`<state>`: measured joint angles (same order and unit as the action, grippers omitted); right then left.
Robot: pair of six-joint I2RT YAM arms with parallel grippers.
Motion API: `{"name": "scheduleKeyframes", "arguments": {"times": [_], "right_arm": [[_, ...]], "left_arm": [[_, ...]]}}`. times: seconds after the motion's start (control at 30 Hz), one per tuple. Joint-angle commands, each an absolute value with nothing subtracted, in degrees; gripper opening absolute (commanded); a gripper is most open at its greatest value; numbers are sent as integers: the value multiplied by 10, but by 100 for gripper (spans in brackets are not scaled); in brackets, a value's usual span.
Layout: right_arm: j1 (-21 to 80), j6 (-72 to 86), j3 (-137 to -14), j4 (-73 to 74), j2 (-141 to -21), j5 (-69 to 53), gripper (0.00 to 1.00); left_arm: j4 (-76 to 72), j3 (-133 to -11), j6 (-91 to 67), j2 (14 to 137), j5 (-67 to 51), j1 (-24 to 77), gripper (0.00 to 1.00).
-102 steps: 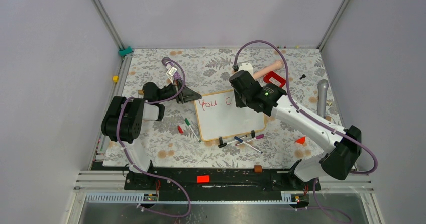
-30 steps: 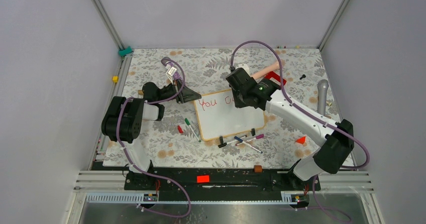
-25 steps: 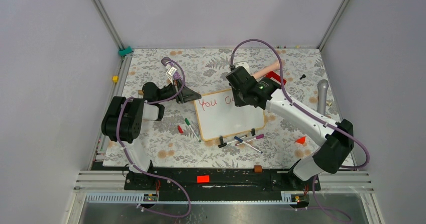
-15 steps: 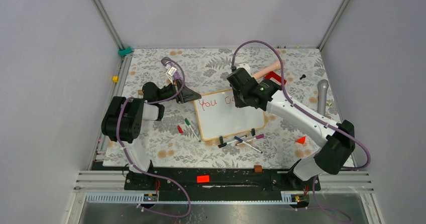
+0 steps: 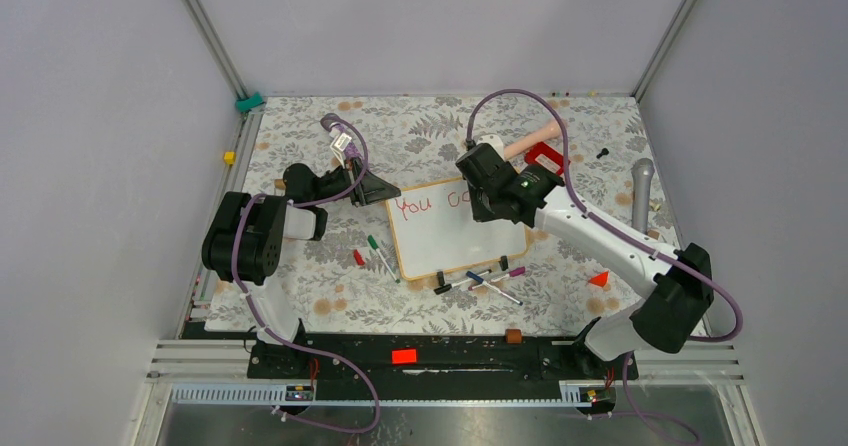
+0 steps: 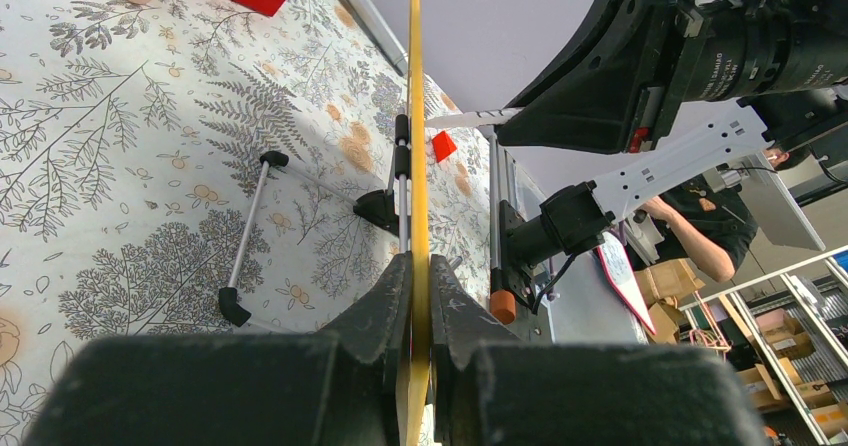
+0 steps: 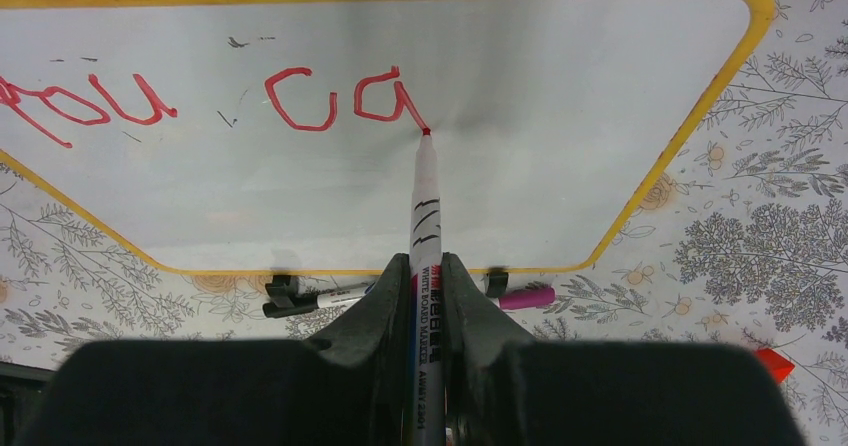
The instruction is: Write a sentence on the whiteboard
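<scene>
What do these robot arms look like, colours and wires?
The left arm and right arm have white links and black joints, each trailing a purple cable. The left tool and right tool are black with two blunt fingers.

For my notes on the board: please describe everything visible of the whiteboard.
The whiteboard is a white rectangle with rounded corners and a thin yellowish frame, two black clip feet on its near edge. It is held above the floral tablecloth. Its red lettering reads "You ca". The left gripper clamps its edge; the tip of a marker touches it.
</scene>
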<state>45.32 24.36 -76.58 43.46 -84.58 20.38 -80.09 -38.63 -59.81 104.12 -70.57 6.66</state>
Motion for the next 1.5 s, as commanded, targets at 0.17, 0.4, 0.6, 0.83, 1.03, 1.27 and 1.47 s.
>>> {"name": "scheduleKeyframes", "arguments": {"times": [0.17, 0.4, 0.6, 0.83, 1.03, 1.27, 1.47], "right_arm": [[444, 232, -804, 421, -811, 226, 0], [440, 227, -808, 421, -811, 232, 0], [433, 222, -814, 421, -819, 239, 0], [424, 218, -819, 421, -830, 230, 0], [422, 219, -824, 422, -840, 219, 0], [421, 223, -819, 421, -846, 215, 0], [421, 229, -807, 420, -847, 215, 0]], "left_arm": [[-844, -397, -590, 1039, -727, 64, 2], [-845, -398, -591, 1038, -727, 64, 2], [-845, -399, -591, 1039, -727, 64, 2], [-845, -399, -592, 1040, -727, 64, 2], [-845, -399, -592, 1040, -726, 64, 2], [-845, -398, -591, 1041, -727, 64, 2], [-845, -397, -591, 1040, -727, 64, 2]]}}
